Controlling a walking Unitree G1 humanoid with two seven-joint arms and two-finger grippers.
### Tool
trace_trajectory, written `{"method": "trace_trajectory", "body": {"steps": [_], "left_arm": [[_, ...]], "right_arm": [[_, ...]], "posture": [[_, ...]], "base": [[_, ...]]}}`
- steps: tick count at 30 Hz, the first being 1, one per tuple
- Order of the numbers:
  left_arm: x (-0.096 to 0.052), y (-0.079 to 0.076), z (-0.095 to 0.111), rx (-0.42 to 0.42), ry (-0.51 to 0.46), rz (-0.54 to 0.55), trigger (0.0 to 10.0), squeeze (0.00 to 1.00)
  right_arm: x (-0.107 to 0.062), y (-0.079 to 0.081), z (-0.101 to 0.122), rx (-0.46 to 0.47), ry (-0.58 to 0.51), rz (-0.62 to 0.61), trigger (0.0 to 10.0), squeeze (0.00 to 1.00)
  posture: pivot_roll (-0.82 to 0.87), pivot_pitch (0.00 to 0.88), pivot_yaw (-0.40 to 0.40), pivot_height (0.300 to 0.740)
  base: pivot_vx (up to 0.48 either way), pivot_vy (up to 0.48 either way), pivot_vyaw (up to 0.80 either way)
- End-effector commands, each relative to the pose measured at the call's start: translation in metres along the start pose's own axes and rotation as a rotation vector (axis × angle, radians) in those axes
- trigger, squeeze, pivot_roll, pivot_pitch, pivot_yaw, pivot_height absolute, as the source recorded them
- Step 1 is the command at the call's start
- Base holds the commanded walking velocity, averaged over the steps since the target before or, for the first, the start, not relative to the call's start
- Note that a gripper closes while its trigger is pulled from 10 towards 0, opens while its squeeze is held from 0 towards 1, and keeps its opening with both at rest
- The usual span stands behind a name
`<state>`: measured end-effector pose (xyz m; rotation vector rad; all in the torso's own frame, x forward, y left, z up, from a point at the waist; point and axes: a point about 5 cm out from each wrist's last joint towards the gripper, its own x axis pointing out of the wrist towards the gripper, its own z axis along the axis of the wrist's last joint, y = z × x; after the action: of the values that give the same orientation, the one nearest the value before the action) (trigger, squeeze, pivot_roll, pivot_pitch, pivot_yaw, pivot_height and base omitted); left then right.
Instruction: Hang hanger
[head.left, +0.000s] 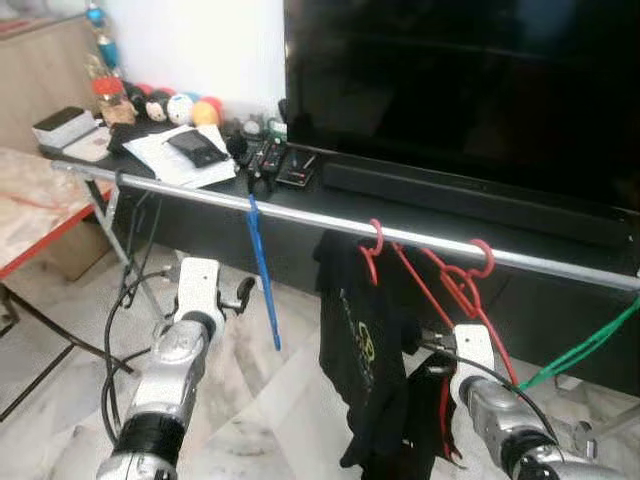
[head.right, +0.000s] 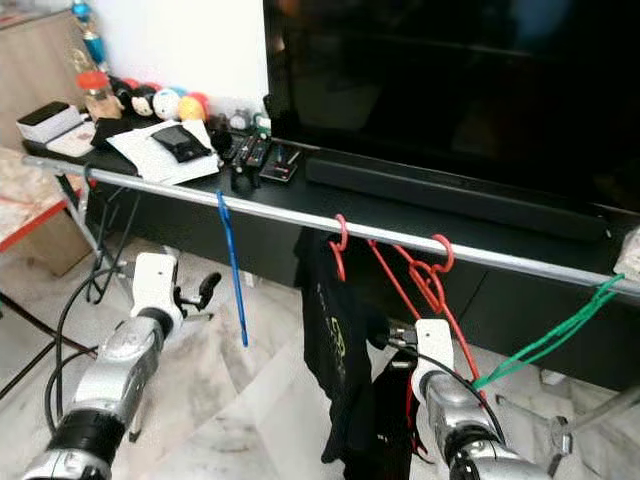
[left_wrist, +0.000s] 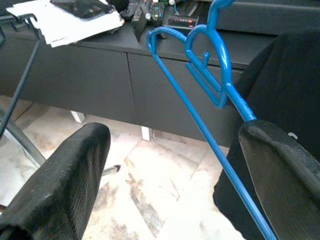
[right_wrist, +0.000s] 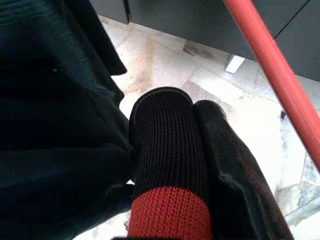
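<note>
Blue hanger (head.left: 262, 280) hangs on the metal rail (head.left: 300, 215) in front of the TV cabinet (head.right: 420, 205), left of the black shirt (head.left: 360, 350) on a red hanger (head.left: 372, 247). My left gripper (left_wrist: 170, 185) is spread wide, w/ the hanger's arm beyond the fingers, touching neither. My right gripper (right_wrist: 190, 150) is pressed together beside dark cloth, below the other red hangers (head.left: 462, 285).

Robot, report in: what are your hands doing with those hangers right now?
Left gripper open beside blue hanger, which hangs on the rail. Right gripper shut, beside black shirt on red hanger.
</note>
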<state>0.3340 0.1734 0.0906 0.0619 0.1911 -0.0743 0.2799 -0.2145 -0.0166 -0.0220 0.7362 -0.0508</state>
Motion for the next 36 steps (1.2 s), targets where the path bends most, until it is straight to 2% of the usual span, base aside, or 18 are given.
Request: {"method": "trace_trajectory", "body": {"steps": [1, 8, 11, 18, 19, 22, 27, 33, 36], "left_arm": [[0.009, 0.0, 0.003, -0.015, 0.026, -0.007, 10.0, 0.0], [0.021, -0.005, 0.011, -0.018, 0.034, -0.053, 10.0, 0.0], [0.023, -0.004, 0.015, -0.008, 0.007, -0.047, 10.0, 0.0], [0.015, 0.001, 0.016, 0.015, -0.086, -0.019, 10.0, 0.0], [0.012, 0.002, 0.015, 0.01, -0.1, -0.012, 10.0, 0.0], [0.008, 0.003, 0.013, 0.01, -0.115, -0.016, 10.0, 0.0], [0.006, 0.002, 0.012, 0.019, -0.125, -0.023, 10.0, 0.0], [0.005, 0.0, 0.015, 0.019, -0.146, -0.033, 10.0, 0.0], [0.005, -0.003, 0.016, 0.021, -0.153, -0.044, 10.0, 0.0]], "right_arm": [[0.0, -0.001, 0.005, -0.008, -0.011, 0.002, 10.0, 0.0], [0.0, -0.001, 0.005, -0.009, -0.012, 0.003, 10.0, 0.0], [0.0, -0.001, 0.005, -0.008, -0.013, 0.002, 10.0, 0.0], [0.0, -0.002, 0.004, -0.027, 0.004, 0.004, 10.0, 0.0], [0.0, -0.003, 0.001, -0.079, 0.056, -0.003, 10.0, 0.0], [0.0, -0.004, -0.004, -0.13, 0.147, 0.014, 10.0, 0.0], [0.0, -0.001, -0.001, -0.109, 0.114, 0.056, 10.0, 0.0], [0.0, 0.0, 0.004, -0.25, 0.098, 0.087, 10.0, 0.0], [0.001, 0.001, 0.008, -0.272, 0.061, 0.101, 10.0, 0.0]], "posture": [[-0.08, 0.0, -0.035, 0.74], [-0.09, 0.0, -0.033, 0.74], [-0.1, 0.0, -0.029, 0.74], [-0.09, 0.0, -0.031, 0.74], [-0.09, 0.0, -0.031, 0.74], [-0.09, 0.0, -0.033, 0.74], [-0.09, 0.0, -0.032, 0.74], [-0.09, 0.0, -0.032, 0.74], [-0.09, 0.0, -0.031, 0.74]], "base": [[0.0, 0.0, 0.0], [0.0, 0.0, 0.0], [0.0, 0.0, 0.0], [0.0, 0.0, 0.0], [0.0, 0.0, 0.0], [0.0, 0.0, 0.0], [0.0, 0.0, 0.0], [0.0, 0.0, 0.0], [0.0, 0.0, 0.0]]}}
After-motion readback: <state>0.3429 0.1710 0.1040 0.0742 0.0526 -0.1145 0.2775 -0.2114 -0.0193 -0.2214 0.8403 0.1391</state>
